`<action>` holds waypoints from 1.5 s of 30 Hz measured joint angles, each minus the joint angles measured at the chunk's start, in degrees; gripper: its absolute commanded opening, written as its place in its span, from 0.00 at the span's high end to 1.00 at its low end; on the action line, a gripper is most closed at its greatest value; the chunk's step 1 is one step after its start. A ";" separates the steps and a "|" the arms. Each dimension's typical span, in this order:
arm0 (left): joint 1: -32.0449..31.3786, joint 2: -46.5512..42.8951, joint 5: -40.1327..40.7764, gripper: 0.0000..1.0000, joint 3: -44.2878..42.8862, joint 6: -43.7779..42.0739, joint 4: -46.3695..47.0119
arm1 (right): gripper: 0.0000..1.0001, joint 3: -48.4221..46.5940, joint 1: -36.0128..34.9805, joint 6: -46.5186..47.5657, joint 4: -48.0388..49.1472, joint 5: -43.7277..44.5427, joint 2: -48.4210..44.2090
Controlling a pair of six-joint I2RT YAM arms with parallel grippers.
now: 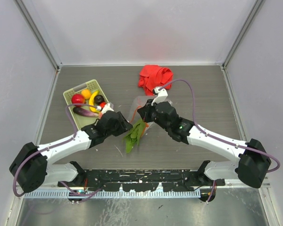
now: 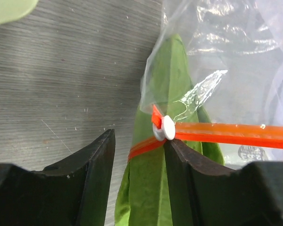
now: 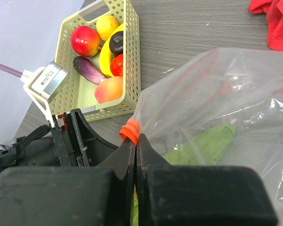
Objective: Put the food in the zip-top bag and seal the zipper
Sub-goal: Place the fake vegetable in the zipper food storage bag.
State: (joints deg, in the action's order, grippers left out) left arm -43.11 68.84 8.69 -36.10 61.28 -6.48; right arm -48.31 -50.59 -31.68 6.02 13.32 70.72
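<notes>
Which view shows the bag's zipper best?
Left wrist: the zipper runs across the frame in close-up, its white slider beside the green pod. Right wrist shows only its curled end pinched in the right gripper. Top external shows just a faint orange line.

- The basket (image 1: 70, 95) sits at the table's (image 1: 207, 94) left rear, with several food pieces (image 1: 78, 99) in it.
- The cloth (image 1: 154, 77) lies at the rear centre, behind the zip-top bag (image 1: 137, 104).
- The pods (image 1: 133, 135) lie partly in the bag, sticking out toward the near edge.
</notes>
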 measured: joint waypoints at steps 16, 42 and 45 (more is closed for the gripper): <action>-0.07 6.23 5.05 0.82 -0.50 0.46 7.45 | 1.00 0.00 0.09 0.00 -0.11 -3.04 -0.02; -0.07 -4.48 8.13 1.00 -34.36 -11.39 -34.29 | 0.99 -12.41 1.25 7.76 -21.07 4.59 -0.94; -0.07 -3.04 5.95 1.00 -39.15 -13.18 -38.80 | 0.99 -14.23 1.25 9.11 -22.97 4.72 -0.94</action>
State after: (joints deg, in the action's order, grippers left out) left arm -43.18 65.80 14.63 -75.24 48.10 -45.28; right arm -62.54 -49.34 -22.57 -16.95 18.04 69.78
